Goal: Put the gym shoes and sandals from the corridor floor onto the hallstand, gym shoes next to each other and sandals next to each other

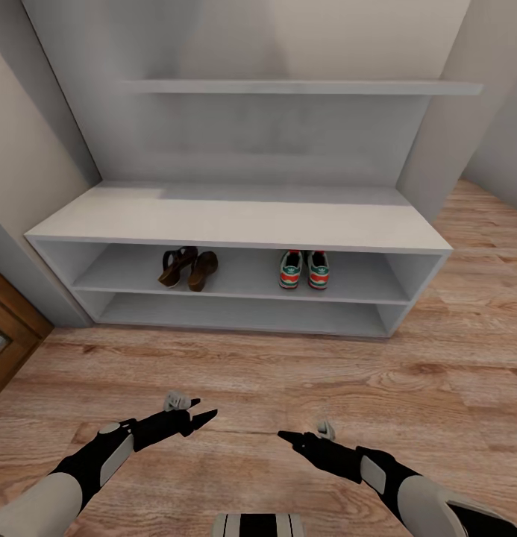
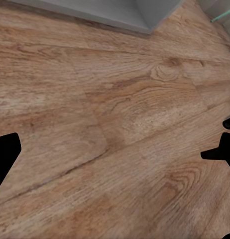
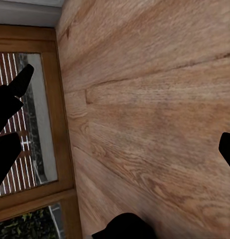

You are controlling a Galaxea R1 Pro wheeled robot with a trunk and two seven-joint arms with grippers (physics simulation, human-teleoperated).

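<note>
Two sandals and two gym shoes sit mid-frame on the hallstand, long axes running front-to-back. The left gripper and right gripper are both spread, empty.

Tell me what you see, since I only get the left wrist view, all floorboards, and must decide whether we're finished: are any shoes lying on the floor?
Observer: None that I can see. In the head view both gym shoes stand side by side on the upper open tier of the hallstand, right of middle.
Operator: And the sandals?
Observer: The sandals sit on that same tier, left of middle, next to each other and apart from the sneakers.
Operator: Is the right gripper carrying anything?
Observer: No. The right gripper is open and empty, above the corridor floor.
</note>
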